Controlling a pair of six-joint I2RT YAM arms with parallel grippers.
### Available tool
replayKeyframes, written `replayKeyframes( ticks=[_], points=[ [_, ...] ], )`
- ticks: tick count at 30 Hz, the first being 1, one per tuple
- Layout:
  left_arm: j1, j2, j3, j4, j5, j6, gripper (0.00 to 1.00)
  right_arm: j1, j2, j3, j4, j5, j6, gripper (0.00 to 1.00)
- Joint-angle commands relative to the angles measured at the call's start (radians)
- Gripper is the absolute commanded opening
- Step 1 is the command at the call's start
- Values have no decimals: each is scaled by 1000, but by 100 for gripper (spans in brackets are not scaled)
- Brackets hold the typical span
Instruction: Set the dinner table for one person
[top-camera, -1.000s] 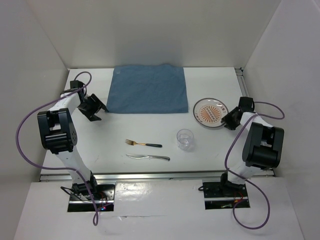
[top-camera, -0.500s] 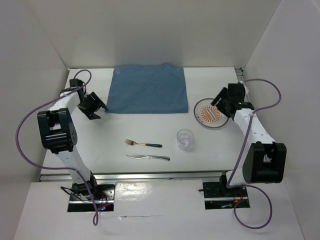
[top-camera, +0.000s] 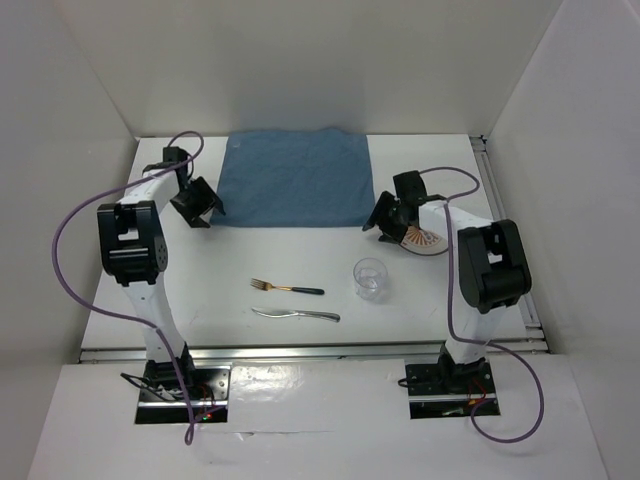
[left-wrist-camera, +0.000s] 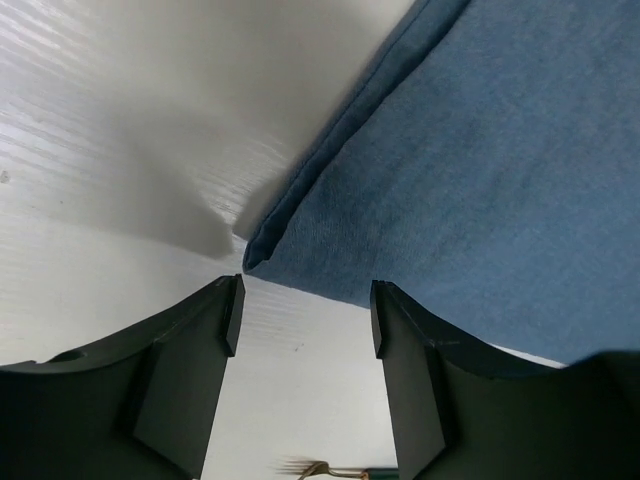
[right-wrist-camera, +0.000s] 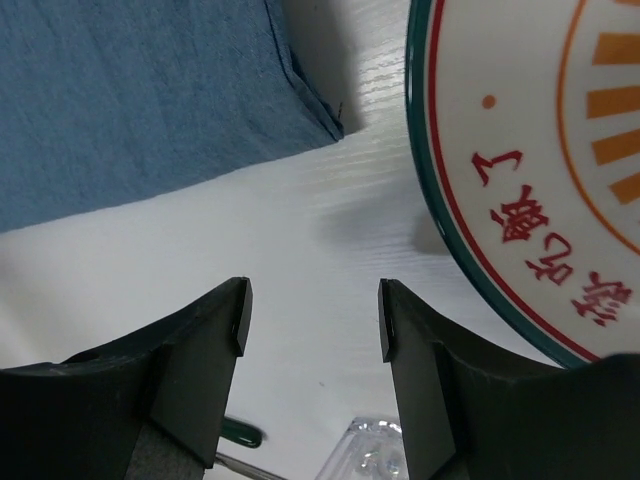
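The white dinner table (top-camera: 215, 275) carries a blue cloth placemat (top-camera: 295, 178) at the back. A plate (top-camera: 428, 240) with orange and red print lies to its right. A clear glass (top-camera: 370, 277), a fork (top-camera: 287, 288) and a knife (top-camera: 296, 314) lie in the middle. My left gripper (top-camera: 205, 210) hangs open just off the placemat's near-left corner (left-wrist-camera: 255, 255), its jaws (left-wrist-camera: 305, 305) empty. My right gripper (top-camera: 381, 222) stands open and empty (right-wrist-camera: 313, 310) over bare table, between the placemat's near-right corner (right-wrist-camera: 325, 125) and the plate's left rim (right-wrist-camera: 520, 150).
A metal rail (top-camera: 300, 350) runs along the near edge, another (top-camera: 490, 180) along the right side. White walls enclose the table on three sides. The glass (right-wrist-camera: 375, 450) and the fork's green handle (right-wrist-camera: 240, 432) show just beyond the right fingers.
The right arm swung from the plate's right side across it to its left rim, and its jaws opened. The left gripper shifted slightly toward the placemat's corner.
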Motion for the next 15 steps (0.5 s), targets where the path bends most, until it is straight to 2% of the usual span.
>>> replayKeyframes(
  ticks=[1, 3, 4, 7, 8, 15],
  points=[
    [0, 21, 11, -27, -39, -11, 70, 15, 30, 74, 64, -5, 58, 65],
    [-9, 42, 11, -27, -39, -11, 62, 15, 65, 74, 82, -5, 69, 65],
    [-9, 56, 11, -27, -39, -21, 53, 15, 75, 83, 82, 6, 78, 65],
    [-9, 68, 20, -27, -48, -21, 38, 15, 102, 92, 121, 15, 78, 62],
    [-9, 68, 29, -27, -48, -21, 28, 15, 119, 106, 121, 29, 87, 62],
    [-9, 99, 65, -45, -59, -21, 15, 15, 194, 169, 119, 44, 87, 61]
  ],
)
